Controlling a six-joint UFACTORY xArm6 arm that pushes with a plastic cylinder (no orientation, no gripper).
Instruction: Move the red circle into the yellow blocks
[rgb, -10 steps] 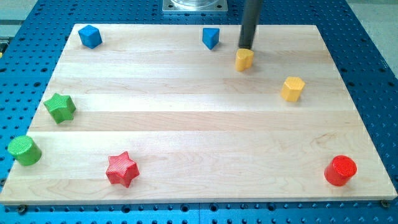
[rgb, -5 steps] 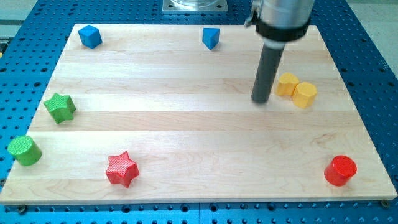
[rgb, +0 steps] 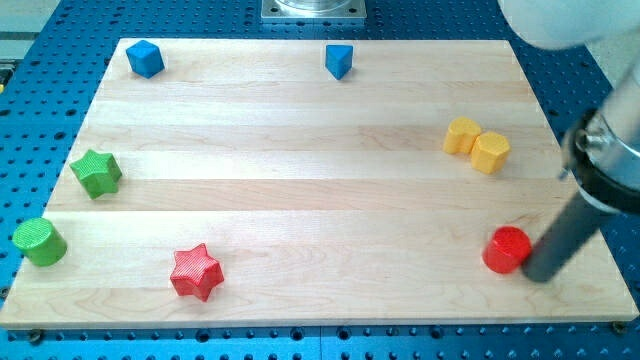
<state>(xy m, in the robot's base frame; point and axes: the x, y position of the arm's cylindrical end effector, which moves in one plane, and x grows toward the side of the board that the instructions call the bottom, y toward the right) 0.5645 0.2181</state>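
The red circle (rgb: 506, 249) is a short red cylinder near the board's bottom right. My tip (rgb: 541, 275) touches it on its right side, slightly lower. Two yellow blocks sit side by side at the right: a rounded one (rgb: 462, 135) and a hexagonal one (rgb: 490, 152), touching each other. They lie above the red circle, with bare board between.
A blue cube (rgb: 145, 58) sits at the top left, a blue wedge-like block (rgb: 339, 61) at top centre. A green star (rgb: 96, 172) and green cylinder (rgb: 39, 242) are at the left. A red star (rgb: 195, 272) is at the bottom left. The wooden board's (rgb: 300, 190) right edge is close to my tip.
The rod pushed one yellow block right to join the other, then swung to the bottom right. The red circle has shifted left from the corner, with the tip now against its right side.
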